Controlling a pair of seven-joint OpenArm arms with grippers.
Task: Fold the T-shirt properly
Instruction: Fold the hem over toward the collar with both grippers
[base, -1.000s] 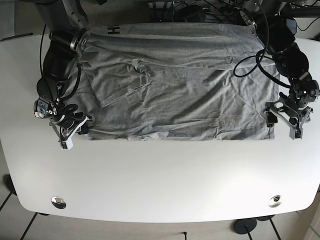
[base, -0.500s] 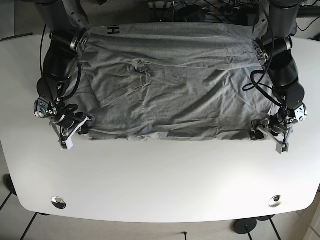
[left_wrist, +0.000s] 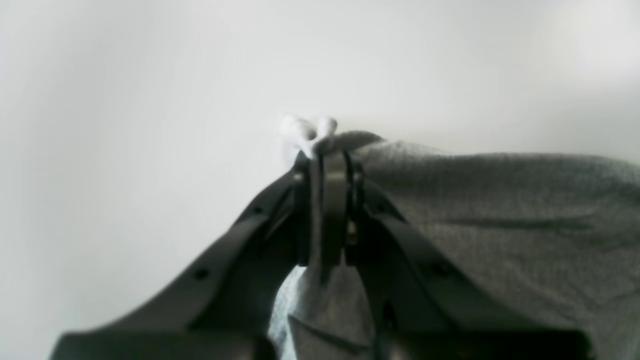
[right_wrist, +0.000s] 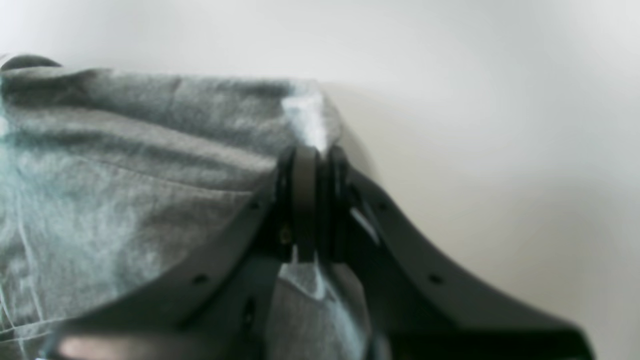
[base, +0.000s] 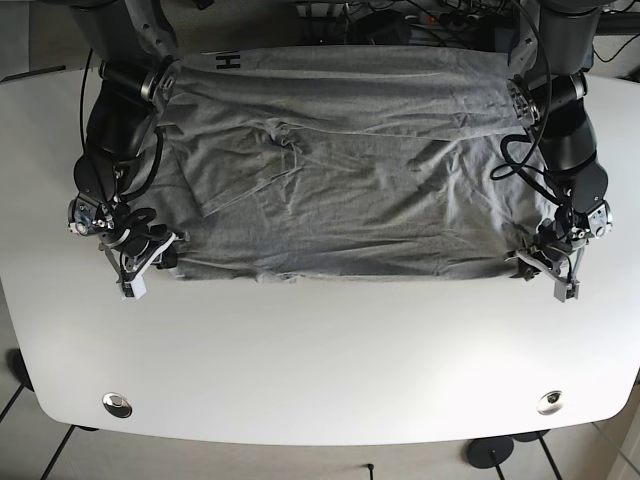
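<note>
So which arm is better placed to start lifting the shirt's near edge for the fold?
Neither clearly. The left gripper and right gripper each pinch a near corner of the T-shirt, so both should lift together.

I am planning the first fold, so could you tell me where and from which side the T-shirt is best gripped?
Grip the T-shirt at its two near-edge corners, each from its own outer side. It lies flat and wide on the table, so only the hem corners offer a free edge. The left gripper and right gripper are each shut on one of them.
</note>
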